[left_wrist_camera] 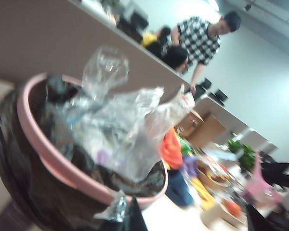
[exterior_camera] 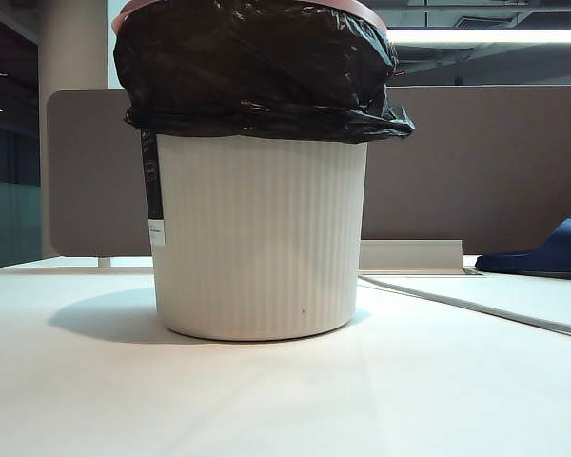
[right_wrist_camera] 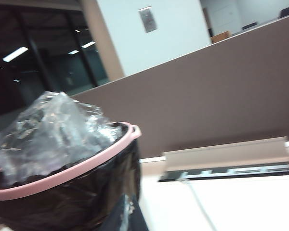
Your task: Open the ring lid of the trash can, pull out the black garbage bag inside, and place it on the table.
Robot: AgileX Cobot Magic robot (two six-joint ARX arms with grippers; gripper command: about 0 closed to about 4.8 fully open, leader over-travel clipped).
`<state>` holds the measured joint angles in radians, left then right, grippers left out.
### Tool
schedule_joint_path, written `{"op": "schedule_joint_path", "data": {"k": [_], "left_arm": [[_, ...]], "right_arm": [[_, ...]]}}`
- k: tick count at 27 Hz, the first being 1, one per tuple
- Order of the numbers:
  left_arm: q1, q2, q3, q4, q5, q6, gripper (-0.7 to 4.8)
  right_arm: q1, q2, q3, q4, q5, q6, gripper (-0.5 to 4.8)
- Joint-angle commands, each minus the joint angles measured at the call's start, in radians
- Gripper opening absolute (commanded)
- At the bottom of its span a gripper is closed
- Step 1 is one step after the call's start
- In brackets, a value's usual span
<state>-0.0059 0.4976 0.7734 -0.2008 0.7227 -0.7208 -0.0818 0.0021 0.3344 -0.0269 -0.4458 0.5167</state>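
The cream-white ribbed trash can point(exterior_camera: 262, 238) stands mid-table point(exterior_camera: 266, 400), with the black garbage bag point(exterior_camera: 257, 67) folded over its rim. The pink ring lid point(exterior_camera: 366, 9) clamps the bag on top. Neither gripper shows in the exterior view. In the left wrist view my left gripper point(left_wrist_camera: 127, 219) is open and empty, just outside the ring lid point(left_wrist_camera: 53, 161) and close to the bag point(left_wrist_camera: 19, 183). Clear crumpled plastic point(left_wrist_camera: 115, 125) fills the bag. In the right wrist view my right gripper point(right_wrist_camera: 127, 216) is shut and empty beside the bag point(right_wrist_camera: 62, 202), below the ring lid point(right_wrist_camera: 72, 171).
A grey-brown partition point(exterior_camera: 476, 162) runs behind the can. A blue slipper point(exterior_camera: 547, 252) lies at the far right, and a white cable point(exterior_camera: 476, 309) crosses the table there. Beyond the partition are two people point(left_wrist_camera: 197, 38) and cluttered desks point(left_wrist_camera: 216, 178).
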Motion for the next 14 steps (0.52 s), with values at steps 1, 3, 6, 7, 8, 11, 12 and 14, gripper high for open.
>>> {"op": "schedule_joint_path", "data": {"k": [1,3,6,7,8,11,12,14], "left_arm": [[-0.002,0.103,0.000,0.078,0.139,-0.100,0.79],[-0.006,0.166,0.000,0.097,0.170,-0.129,0.93],[-0.018,0.237,0.000,0.105,0.172,-0.125,0.93],[-0.021,0.256,0.000,0.111,0.172,-0.125,0.93],[-0.027,0.282,0.000,0.121,0.171,-0.125,0.93],[-0.043,0.337,-0.001,0.140,0.171,-0.125,0.93],[-0.050,0.353,-0.001,0.144,0.167,-0.124,0.93],[-0.057,0.377,-0.001,0.147,0.160,-0.124,0.93]], "right_arm": [[0.002,0.008,0.054,-0.068,0.053,-0.084,-0.02],[0.002,0.021,0.089,-0.106,0.057,-0.117,-0.02],[0.002,0.048,0.145,-0.145,0.055,-0.158,-0.02],[0.002,0.059,0.165,-0.157,0.055,-0.167,-0.02],[0.002,0.070,0.185,-0.165,0.055,-0.180,-0.02],[0.002,0.119,0.255,-0.181,0.055,-0.209,-0.02],[0.002,0.140,0.276,-0.188,0.055,-0.212,-0.02],[0.002,0.194,0.324,-0.212,0.041,-0.213,-0.02]]}}
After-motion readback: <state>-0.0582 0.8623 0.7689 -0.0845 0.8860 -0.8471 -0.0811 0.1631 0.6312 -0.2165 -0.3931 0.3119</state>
